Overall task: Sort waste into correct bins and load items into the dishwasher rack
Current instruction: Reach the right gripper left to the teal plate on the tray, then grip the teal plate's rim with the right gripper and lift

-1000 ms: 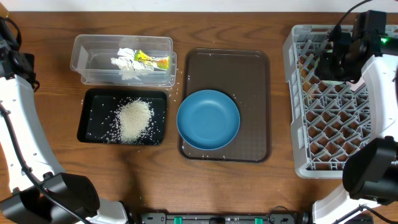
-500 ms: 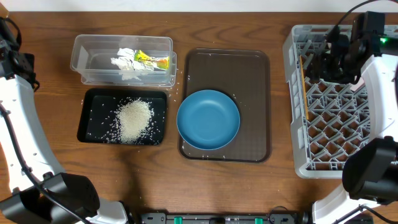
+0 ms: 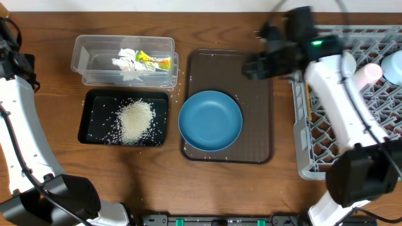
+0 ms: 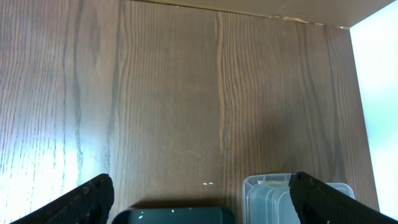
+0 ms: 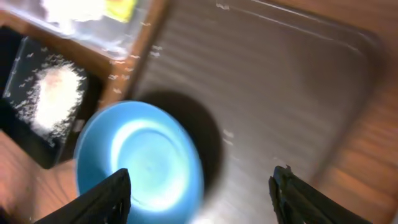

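A large blue dish (image 3: 210, 120) sits on the brown serving tray (image 3: 257, 141). My right gripper (image 3: 251, 66) hovers open and empty over the tray's far right part, just beyond the dish. The blurred right wrist view shows the dish (image 5: 140, 165) below the left finger of the gripper (image 5: 199, 199). The grey dishwasher rack (image 3: 339, 147) at the right holds a pink cup (image 3: 367, 74), a light-blue bowl (image 3: 394, 66) and a thin chopstick (image 3: 308, 110) along its left side. The left gripper (image 4: 205, 202) is open over bare table at the far left.
A clear tub (image 3: 88, 53) at the back left holds crumpled tissue (image 3: 125, 64) and a yellow wrapper (image 3: 154, 61). In front of it a black tray (image 3: 94, 125) carries a heap of rice (image 3: 135, 121). Loose grains dot the brown tray and the table.
The right arm has swung left from the rack to above the brown tray, its jaws opening on the way. A chopstick now lies in the rack. The left arm is still.
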### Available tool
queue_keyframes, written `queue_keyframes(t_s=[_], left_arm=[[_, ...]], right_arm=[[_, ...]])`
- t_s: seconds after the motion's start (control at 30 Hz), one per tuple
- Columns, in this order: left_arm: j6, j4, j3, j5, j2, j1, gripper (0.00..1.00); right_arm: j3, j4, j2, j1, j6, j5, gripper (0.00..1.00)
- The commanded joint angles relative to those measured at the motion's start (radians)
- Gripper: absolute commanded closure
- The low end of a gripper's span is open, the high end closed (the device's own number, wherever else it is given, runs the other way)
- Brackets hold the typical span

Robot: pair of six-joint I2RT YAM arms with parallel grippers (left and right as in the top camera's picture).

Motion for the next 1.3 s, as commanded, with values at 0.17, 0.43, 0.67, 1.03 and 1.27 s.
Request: queue_keyframes(t_s=[0.17, 0.43, 0.67, 1.03, 1.27], left_arm=[[0.009, -0.006, 0.002, -0.009, 0.001, 0.002, 0.08], [0.009, -0.006, 0.002, -0.009, 0.001, 0.002, 0.08], [0.009, -0.006, 0.002, -0.009, 0.001, 0.002, 0.08], [0.009, -0.006, 0.002, -0.009, 0.001, 0.002, 0.08], [0.009, -0.006, 0.002, -0.009, 0.001, 0.002, 0.08]], right_arm=[[-0.005, 0.174, 0.083, 0.291, 0.015, 0.074, 0.25], [-0.005, 0.208, 0.200, 0.486, 0.031, 0.146, 0.26], [-0.005, 0.062, 0.227, 0.588, 0.044, 0.259, 0.38], [-0.006, -0.025, 0.303, 0.632, 0.061, 0.323, 0.50], [-0.006, -0.042, 0.321, 0.633, 0.096, 0.291, 0.52]])
